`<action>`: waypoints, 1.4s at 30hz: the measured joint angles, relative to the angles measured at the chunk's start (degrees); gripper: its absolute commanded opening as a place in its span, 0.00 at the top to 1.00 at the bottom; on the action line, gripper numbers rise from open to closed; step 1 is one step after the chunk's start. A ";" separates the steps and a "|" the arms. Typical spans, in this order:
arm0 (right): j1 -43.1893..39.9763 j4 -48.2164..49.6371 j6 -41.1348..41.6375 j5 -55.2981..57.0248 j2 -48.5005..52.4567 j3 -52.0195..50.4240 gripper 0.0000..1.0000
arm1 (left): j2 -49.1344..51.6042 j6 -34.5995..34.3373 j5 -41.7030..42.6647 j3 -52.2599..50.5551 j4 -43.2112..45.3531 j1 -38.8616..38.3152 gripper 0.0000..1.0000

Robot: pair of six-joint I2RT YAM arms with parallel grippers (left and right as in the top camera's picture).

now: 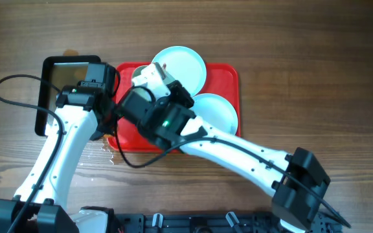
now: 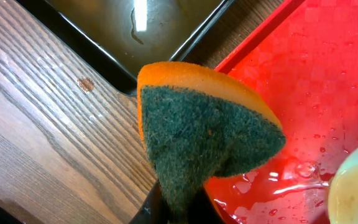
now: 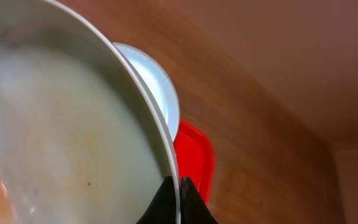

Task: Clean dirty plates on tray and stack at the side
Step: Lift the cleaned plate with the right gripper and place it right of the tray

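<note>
- The right claw [image 3: 179, 188] is clenched on the rim of 1 plate [image 3: 61, 137], which is tipped up on edge. The plate's face, with a faint brown smear, fills the space left of the fingers. The red tray [image 3: 194, 155] lies just beyond the fingertips.
- The left claw [image 2: 176, 210] is pinched tight on a sponge [image 2: 204, 130], green scouring side towards the wrist camera and orange foam behind. The sponge hangs over the tray's wet edge, with the dark pan [image 2: 166, 25] beyond it and the bare table [image 2: 42, 124] to its left.
- A pale curved edge shows to the lower right of the sponge, apart from it. It is most likely the same plate, about to be carried off to the right, away from the sponge.
- To scrub it well, I'd lay the green side flat on the smear rather than poke with the sponge's corner.
- I'd press lightly. That thin pinch on the rim is the only hold, and a hard push could twist the plate out of the fingers.
- I'd keep the work above the tray so drips land there.
- A second plate [image 1: 181, 63] and a third plate [image 1: 217, 110] lie past the right claw, waiting. Nothing is stacked at the side yet.
</note>
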 measured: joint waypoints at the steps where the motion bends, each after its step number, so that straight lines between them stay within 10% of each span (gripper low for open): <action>1: 0.85 1.42 -0.07 3.02 0.00 0.00 0.96 | 0.00 0.00 0.00 0.00 -0.02 0.00 0.96; 19: 1.90 8.17 -12.04 15.37 0.00 0.00 0.96 | 0.00 0.00 0.00 0.00 0.39 0.24 0.96; 29: 0.28 0.11 7.30 -1.27 -0.57 0.00 0.96 | 0.02 0.00 0.00 0.00 0.57 0.22 0.96; 34: -15.89 -2.71 17.14 -28.68 -5.79 0.00 0.96 | 0.00 0.00 0.22 0.00 0.55 0.22 0.96; 42: -50.10 -9.53 7.63 -64.26 -10.21 -4.17 0.96 | 0.00 0.00 0.46 0.00 0.55 0.22 0.96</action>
